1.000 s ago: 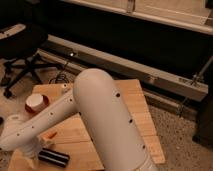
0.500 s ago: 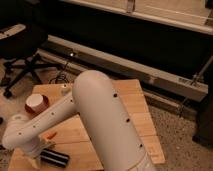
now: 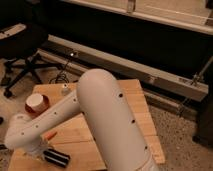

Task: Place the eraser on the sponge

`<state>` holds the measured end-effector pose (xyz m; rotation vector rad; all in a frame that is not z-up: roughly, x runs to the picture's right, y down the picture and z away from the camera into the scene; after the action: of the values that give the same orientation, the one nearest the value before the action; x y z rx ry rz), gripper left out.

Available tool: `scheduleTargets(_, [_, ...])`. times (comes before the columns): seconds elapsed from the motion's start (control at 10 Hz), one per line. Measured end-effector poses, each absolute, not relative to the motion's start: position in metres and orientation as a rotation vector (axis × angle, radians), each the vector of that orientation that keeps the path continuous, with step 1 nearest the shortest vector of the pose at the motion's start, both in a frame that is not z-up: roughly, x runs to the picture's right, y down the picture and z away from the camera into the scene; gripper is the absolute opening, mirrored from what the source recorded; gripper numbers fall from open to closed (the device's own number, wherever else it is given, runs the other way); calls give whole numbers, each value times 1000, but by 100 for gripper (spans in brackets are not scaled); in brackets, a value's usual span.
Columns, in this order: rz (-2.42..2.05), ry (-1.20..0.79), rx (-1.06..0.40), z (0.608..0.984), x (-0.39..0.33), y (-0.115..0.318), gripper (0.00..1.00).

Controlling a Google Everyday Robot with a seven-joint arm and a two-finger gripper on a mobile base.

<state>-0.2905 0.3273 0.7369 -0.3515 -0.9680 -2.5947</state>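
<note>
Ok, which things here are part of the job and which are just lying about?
Job: eraser, at the front edge of the table; hand, shut, at the eraser's left end; sponge not in sight.
Lying about: red-and-white bowl, orange carrot, small white object, office chair.

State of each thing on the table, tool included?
eraser: lying flat on the table
tool: shut, low beside the eraser; grip hidden by the arm
bowl: upright, apart from the eraser
carrot: lying, mostly hidden
sponge: not in view
</note>
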Motion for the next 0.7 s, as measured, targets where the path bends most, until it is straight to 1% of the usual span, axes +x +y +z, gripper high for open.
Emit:
scheduleTargets(0.2, [-2582, -893, -380, 724, -273, 308, 0])
scheduleTargets(0.4, [-2588, -864, -411, 716, -264, 301, 0])
scheduleTargets(0.7, [-2535, -851, -448, 728, -240, 295, 0])
